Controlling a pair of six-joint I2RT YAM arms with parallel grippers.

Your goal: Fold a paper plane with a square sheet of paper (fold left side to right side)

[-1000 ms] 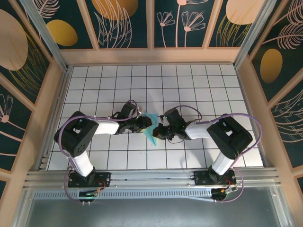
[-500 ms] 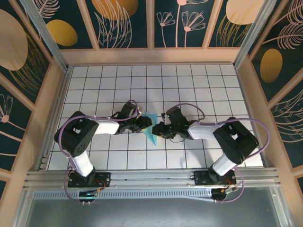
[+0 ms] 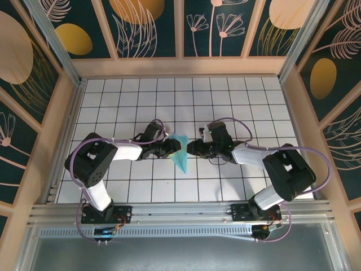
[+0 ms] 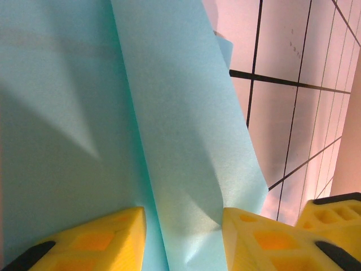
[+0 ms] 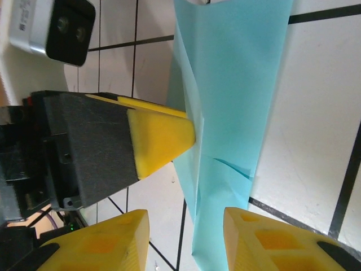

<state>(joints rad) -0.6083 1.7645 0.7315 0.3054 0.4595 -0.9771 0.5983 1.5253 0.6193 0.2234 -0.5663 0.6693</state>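
- Teal paper plane [image 3: 180, 153] lies flat on the white grid table [image 3: 237, 96], dead centre between the two arms. It is a slim wedge with its wide end toward the far side and its tip toward the arm bases.
- Its long axis runs far-to-near, so the fold line runs that way too, and a left-over-right fold has to sweep across it.
- Left gripper [image 3: 174, 148] is right on the plane's left edge. Its yellow fingers [image 4: 96, 240] stand partly apart with a raised band of paper running up between them. It looks like the tips are pinning the sheet rather than pinching it.
- Right gripper [image 3: 192, 150] sits just beside the right edge, clear of the paper. Its fingers [image 5: 271, 240] are spread and hold nothing.
- The left arm is the nearer one and is already in contact, so it seems best placed for the flap.
- Change from a second ago: the right gripper was closed at the paper's edge. Now it has let go and backed off to the right, and its elbow has swung outward. The plane and the left arm have not budged.
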